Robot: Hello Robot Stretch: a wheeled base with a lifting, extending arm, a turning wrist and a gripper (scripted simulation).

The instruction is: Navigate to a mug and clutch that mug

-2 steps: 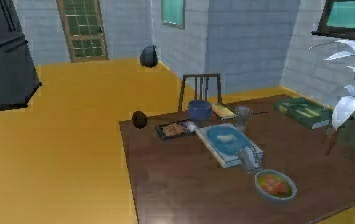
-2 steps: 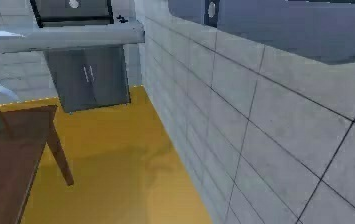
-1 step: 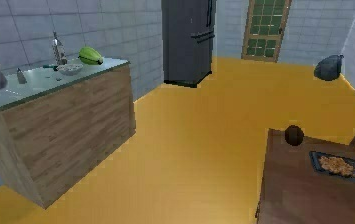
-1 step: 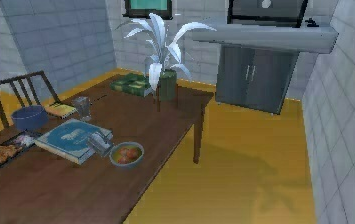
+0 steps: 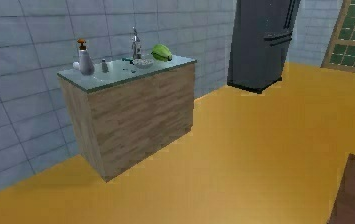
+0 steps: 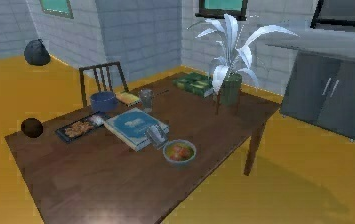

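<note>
Claw state: cannot tell.
Mug location: uncertain; likeliest is the small grey cup-like thing [image 6: 155, 133] on the wooden table [image 6: 105, 185], touching the blue book [image 6: 131, 123]. Its offset from the claw cannot be told.
Risk, wrong target: the bowl [image 6: 179, 151] sits just beside it among crowded, similar shapes.
Risk, collision: plant [image 6: 230, 60] leaves overhang the table's far side.
</note>
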